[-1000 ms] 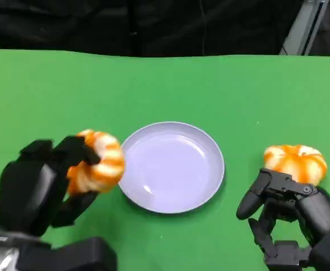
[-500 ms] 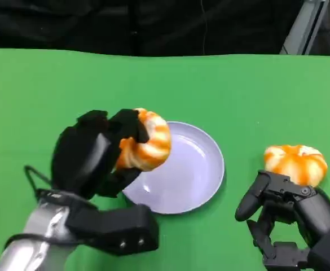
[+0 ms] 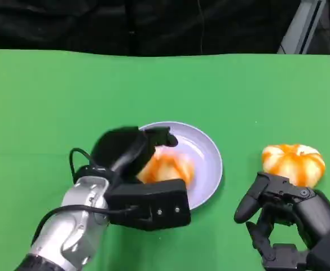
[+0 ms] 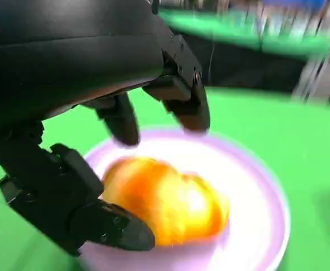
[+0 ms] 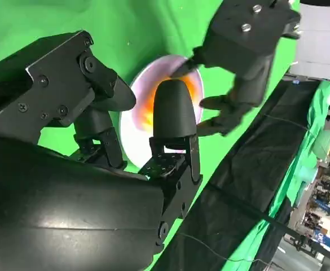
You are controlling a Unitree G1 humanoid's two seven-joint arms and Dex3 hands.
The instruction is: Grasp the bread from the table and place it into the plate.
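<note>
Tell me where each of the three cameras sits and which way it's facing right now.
Head view: high on the robot, looking down at the green table; both forearms and hands show.
Left wrist view: behind the left hand, facing the bread in the plate.
Right wrist view: behind the right hand, turned sideways, looking across the table.
All three share the plate and its bread.
</note>
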